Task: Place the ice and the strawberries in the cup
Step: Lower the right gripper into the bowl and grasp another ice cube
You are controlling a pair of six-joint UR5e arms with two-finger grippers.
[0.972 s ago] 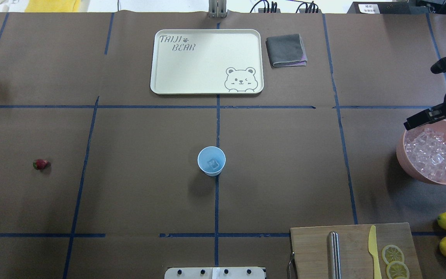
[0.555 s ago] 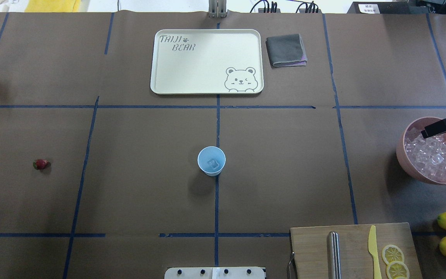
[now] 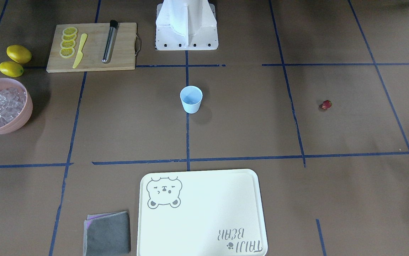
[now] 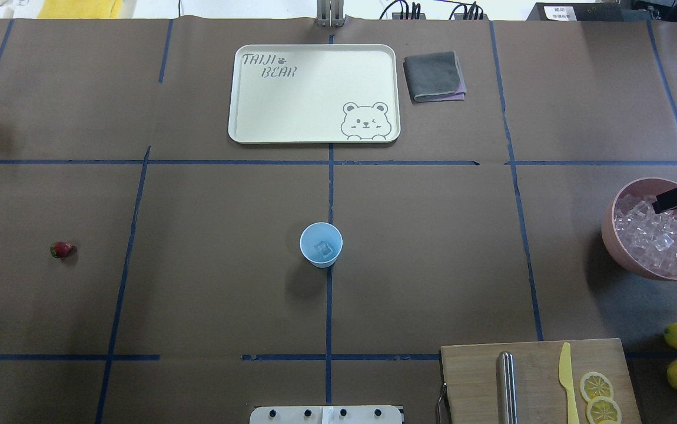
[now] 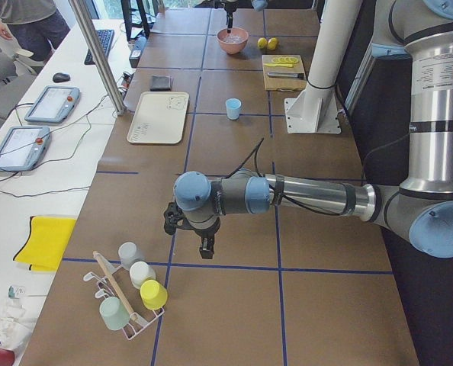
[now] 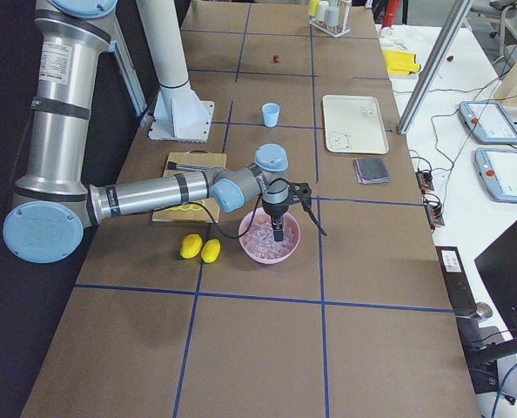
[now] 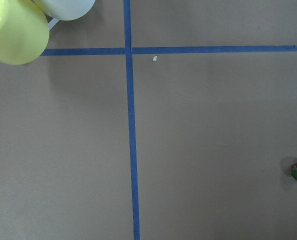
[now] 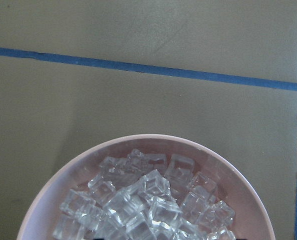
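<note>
Cup: the light-blue cup (image 4: 321, 245) stands upright mid-tabletop (image 4: 226, 294), and it looks like one ice cube is sitting in the bottom.
Ice: the rest of the ice (image 4: 653, 235) is heaped in the pink bowl (image 4: 609, 238), way off on the robot's right side and well apart from the cup.
Strawberry: the strawberry (image 4: 62, 249) lies alone on the robot's left side, also well apart from the cup.
Right gripper: the right gripper (image 6: 278, 233) hangs fingers-down over the bowl's far part. It's still open, just starting to close. Its wrist camera sees cubes, rim and taped tabletop.
Left gripper: the left gripper (image 5: 205, 250) hovers over bare tabletop near a rack of mugs (image 5: 139, 293). Its state isn't readable.
Key relation: the ice is pretty much straight below the right gripper, so my guess is a drop-and-grab there. The left arm is the nearer one to the strawberry, which sits at the lower right edge of its wrist view.
Progress: early, I'd say.
</note>
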